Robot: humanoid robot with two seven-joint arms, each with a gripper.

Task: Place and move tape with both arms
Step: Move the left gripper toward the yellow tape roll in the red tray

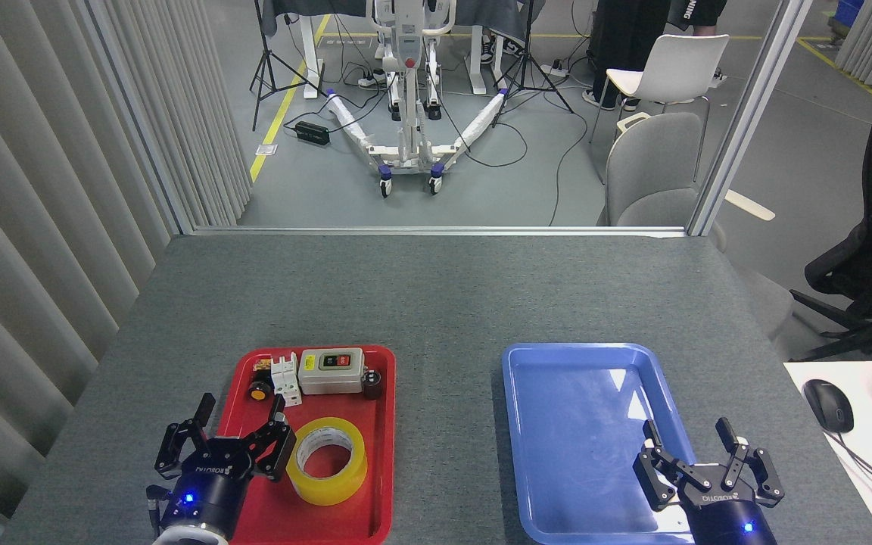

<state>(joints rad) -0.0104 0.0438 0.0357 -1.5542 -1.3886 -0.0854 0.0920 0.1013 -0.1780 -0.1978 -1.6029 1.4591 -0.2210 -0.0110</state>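
The tape (328, 460), a wide yellow roll with a white printed core, lies flat in the near half of the red tray (383, 454). My left gripper (241, 407) is open just left of the roll, one finger over the tray's left side and the other over the table beyond the rim. It holds nothing. My right gripper (686, 431) is open and empty over the near right corner of the blue tray (572, 378).
At the red tray's far end sit a grey switch box (330, 370), a white breaker (284, 381) and small parts. The blue tray holds nothing. A mouse (828, 404) rests on a white desk at right. Chairs stand beyond the table's far edge.
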